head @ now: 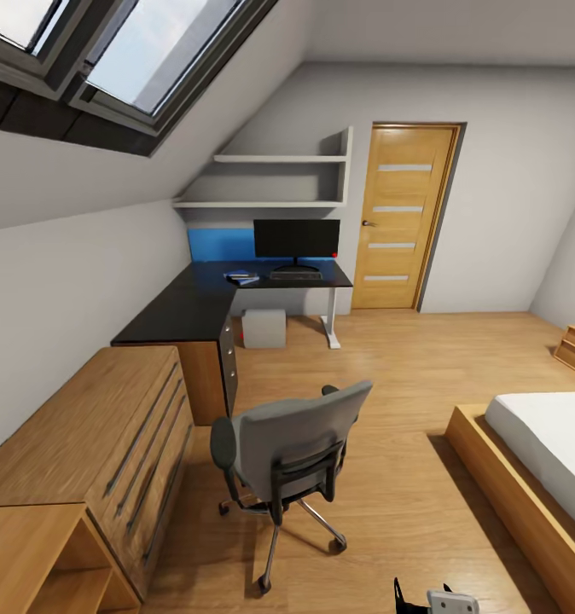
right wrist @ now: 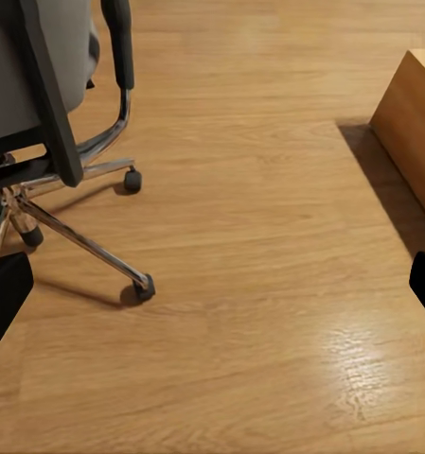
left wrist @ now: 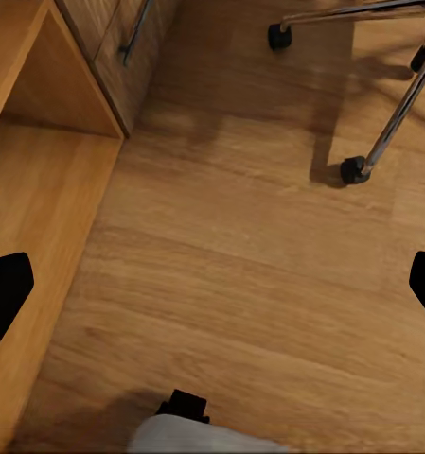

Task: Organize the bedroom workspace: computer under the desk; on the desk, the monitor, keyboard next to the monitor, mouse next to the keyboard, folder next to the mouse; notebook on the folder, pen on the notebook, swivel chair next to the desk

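Swivel chair (head: 292, 448) standing mid-floor with its back to the robot, well apart from the desk (head: 202, 303) bearing monitor (head: 296, 239) and keyboard (head: 295, 275); both grippers spread and empty; careless driving risks striking its castors and rolling it astray

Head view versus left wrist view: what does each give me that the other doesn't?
Head view alone: the desk with the monitor and keyboard on it, the computer beneath, plus the door and bed. Left wrist view alone: the open left hand above bare floor. Shared: the swivel chair, seen by the wrist as legs and casters, and the wooden dresser.
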You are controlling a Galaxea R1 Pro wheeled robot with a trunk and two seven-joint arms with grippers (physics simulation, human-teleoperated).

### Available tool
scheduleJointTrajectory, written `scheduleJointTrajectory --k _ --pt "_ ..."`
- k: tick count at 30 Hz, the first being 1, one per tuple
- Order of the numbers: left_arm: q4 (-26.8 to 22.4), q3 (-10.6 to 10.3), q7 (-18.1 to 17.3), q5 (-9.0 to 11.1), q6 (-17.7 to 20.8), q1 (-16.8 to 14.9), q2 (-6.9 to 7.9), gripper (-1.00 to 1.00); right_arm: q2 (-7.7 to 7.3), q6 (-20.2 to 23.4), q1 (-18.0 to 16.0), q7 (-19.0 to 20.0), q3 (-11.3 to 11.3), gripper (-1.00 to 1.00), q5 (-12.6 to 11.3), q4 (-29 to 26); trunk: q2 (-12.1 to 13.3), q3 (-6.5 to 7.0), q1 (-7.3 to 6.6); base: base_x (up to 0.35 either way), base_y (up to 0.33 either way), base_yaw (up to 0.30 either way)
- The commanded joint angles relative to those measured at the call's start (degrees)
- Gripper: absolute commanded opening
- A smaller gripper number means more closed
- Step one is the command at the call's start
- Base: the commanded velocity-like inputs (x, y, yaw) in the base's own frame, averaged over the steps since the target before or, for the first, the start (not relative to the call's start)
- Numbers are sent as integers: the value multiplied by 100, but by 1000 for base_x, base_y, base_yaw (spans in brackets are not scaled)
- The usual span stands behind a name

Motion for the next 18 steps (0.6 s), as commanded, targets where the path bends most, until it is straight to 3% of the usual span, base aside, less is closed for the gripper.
scheduleJointTrajectory --k 1,4,5,10,18 --pt "1 -53 42 19 106 -4 2 100 1 -21 -7 -3 52 100 -55 11 -49 -27 24 0 0 0" --pt "-79 -54 40 27 802 -4 24 100 1 -16 -7 -3 52 100 -55 11 -170 -81 90 0 0 0" --pt "-104 -54 39 28 876 -4 26 100 1 -16 -7 -3 52 100 -55 11 -210 -99 112 0 0 0" --pt "-191 -53 37 29 1111 -4 26 100 1 -14 -7 -3 52 100 -55 11 -410 -189 222 0 0 0" --pt "-213 -54 37 30 1170 -4 30 100 1 -15 -7 -3 52 100 -55 11 -731 -333 397 0 0 0"
